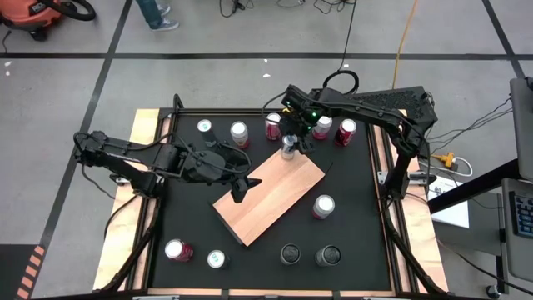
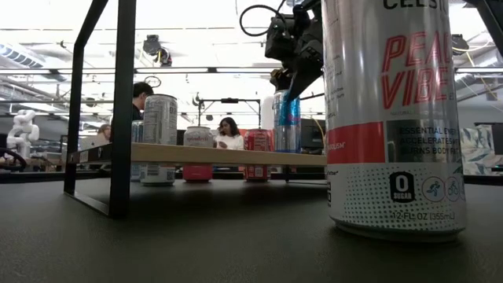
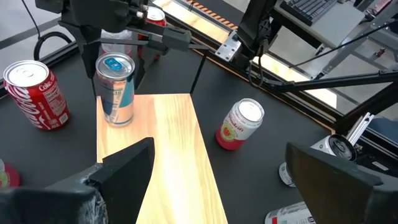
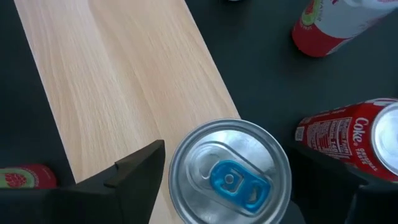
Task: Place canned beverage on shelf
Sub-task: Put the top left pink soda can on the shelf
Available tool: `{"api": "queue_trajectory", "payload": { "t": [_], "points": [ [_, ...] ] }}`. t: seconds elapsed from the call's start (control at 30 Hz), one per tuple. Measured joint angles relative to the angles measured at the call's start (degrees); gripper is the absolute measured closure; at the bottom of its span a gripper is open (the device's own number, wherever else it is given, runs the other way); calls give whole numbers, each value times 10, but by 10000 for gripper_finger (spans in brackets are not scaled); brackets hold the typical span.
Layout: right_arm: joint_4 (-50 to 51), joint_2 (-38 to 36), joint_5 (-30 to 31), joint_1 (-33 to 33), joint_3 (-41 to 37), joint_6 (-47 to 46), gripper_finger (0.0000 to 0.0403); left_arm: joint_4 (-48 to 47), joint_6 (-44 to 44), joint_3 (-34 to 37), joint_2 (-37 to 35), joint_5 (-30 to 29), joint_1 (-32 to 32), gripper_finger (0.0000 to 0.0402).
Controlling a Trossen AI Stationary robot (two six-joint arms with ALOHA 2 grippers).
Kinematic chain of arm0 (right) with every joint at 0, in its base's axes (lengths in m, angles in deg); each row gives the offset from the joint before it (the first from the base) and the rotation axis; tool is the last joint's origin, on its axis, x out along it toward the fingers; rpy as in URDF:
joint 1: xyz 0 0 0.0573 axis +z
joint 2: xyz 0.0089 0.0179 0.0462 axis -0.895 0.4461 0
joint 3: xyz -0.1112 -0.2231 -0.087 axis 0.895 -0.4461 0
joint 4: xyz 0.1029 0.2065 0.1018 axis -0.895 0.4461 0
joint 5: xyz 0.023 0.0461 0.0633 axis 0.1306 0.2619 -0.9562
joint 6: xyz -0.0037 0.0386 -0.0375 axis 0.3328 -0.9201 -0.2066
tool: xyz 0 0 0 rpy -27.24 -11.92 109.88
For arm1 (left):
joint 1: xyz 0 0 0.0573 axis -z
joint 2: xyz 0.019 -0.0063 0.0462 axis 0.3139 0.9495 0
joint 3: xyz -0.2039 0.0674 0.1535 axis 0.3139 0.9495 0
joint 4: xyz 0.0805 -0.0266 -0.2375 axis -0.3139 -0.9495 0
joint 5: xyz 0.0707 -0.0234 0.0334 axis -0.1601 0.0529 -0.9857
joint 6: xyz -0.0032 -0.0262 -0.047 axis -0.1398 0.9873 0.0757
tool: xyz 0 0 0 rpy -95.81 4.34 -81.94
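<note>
On the left side of the black table (image 1: 350,217), the left gripper (image 1: 243,185) hangs over the near-left edge of the shelf (image 1: 271,196), fingers spread wide apart with nothing between them. From its wrist cam you can see both dark fingers (image 3: 127,165) framing bare wood, so it's just parked there.

Moving toward the middle, the shelf itself is a light wooden board lying diagonally on the table. At its far corner stands the blue-and-silver can (image 1: 288,147), upright, bottom resting on the wood, near the board's end.

Right over that can is the right gripper (image 1: 290,140), reaching in from the right arm. Its fingers sit on either side of the can's top, and in the right wrist view there's a visible gap between each finger (image 4: 140,168) and the can's rim, so they look parted rather than squeezing. The low view shows the same can standing on the board under the gripper.

Other cans are scattered around: a red cola can (image 1: 273,126) just behind the shelf's far corner, a couple of red-and-white ones (image 1: 346,131) further right, a red and white can (image 1: 323,206) off the shelf's right side, plus a few along the front edge. The right side of the low view is mostly filled by one big silver can (image 2: 393,118) right up against the camera, and there are people (image 2: 228,134) in the room behind.
</note>
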Motion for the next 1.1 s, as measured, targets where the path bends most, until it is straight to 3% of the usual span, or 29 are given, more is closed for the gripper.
{"api": "queue_trajectory", "payload": {
  "t": [0.37,0.77,1.1],
  "points": [
    [-1,-47,-3,0,0,-45,104,0,0,0,0,0,0,36],
    [-25,-132,-2,2,0,-118,60,2,0,0,0,2,5,36],
    [-10,-208,0,42,0,-224,61,3,16,0,0,2,29,36]
  ]
}}
